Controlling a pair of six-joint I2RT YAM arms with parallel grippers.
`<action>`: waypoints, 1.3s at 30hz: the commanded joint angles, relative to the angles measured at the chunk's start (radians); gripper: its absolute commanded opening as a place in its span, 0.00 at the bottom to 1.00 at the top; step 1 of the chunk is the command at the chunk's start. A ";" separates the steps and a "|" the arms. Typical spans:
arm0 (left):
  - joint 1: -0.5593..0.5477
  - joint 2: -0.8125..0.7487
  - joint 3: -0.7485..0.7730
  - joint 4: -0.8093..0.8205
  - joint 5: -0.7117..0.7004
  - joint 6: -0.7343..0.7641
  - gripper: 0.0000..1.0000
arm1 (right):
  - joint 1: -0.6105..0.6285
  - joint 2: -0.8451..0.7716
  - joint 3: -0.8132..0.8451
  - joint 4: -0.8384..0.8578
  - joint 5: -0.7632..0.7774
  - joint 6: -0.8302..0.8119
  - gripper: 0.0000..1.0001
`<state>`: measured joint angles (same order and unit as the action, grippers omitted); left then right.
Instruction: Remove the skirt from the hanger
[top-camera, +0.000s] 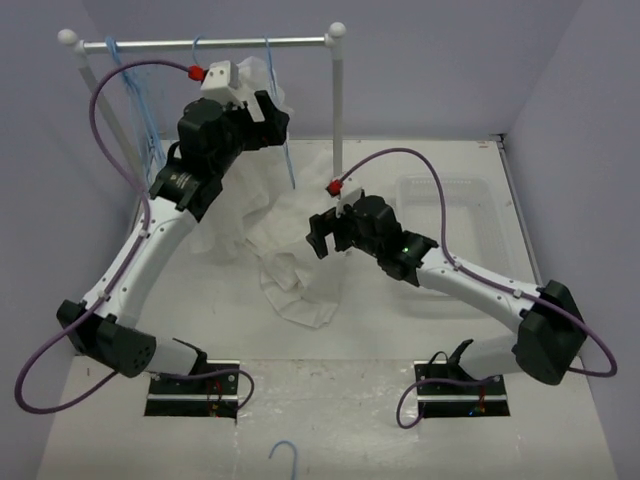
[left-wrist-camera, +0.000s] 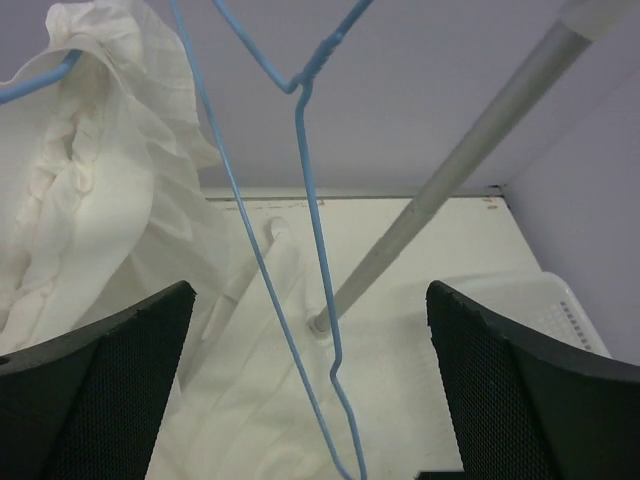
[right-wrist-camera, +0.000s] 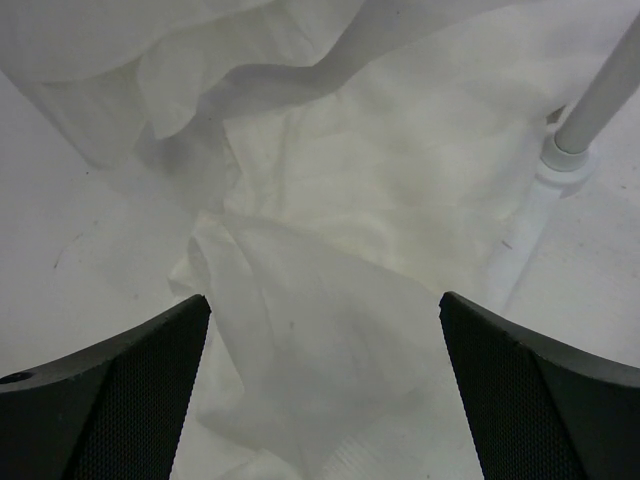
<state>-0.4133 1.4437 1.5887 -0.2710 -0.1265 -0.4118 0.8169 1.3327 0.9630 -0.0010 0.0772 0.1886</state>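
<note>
Skirt (left-wrist-camera: 90, 200): bunched left of the hanger (left-wrist-camera: 305, 150), trailing below it. Your left hand (left-wrist-camera: 310, 290) (open, the nearer) straddles the hanger; right hand (right-wrist-camera: 325, 300) open, well below.

Pale lilac walls (top-camera: 450, 70) on three sides. White table (top-camera: 340, 420), scuffed at near edge. Metal clothes rail (top-camera: 230, 42) along far edge, left. Clear bin (top-camera: 470, 200) by right edge.

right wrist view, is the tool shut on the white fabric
No, the right tool is open, its fingers wide apart above the white fabric.
</note>
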 joint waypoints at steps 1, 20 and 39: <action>-0.002 -0.115 -0.051 -0.039 0.103 0.002 1.00 | 0.002 0.153 0.117 -0.069 -0.048 -0.014 0.99; -0.015 -0.575 -0.434 -0.201 0.094 -0.013 1.00 | 0.064 0.609 0.267 -0.154 -0.045 -0.072 0.99; -0.015 -0.594 -0.431 -0.122 -0.018 0.014 1.00 | 0.016 -0.087 0.080 -0.031 0.287 -0.047 0.00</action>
<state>-0.4267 0.8516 1.1629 -0.4423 -0.0986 -0.4088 0.8734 1.3483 1.0119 -0.0963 0.1974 0.1444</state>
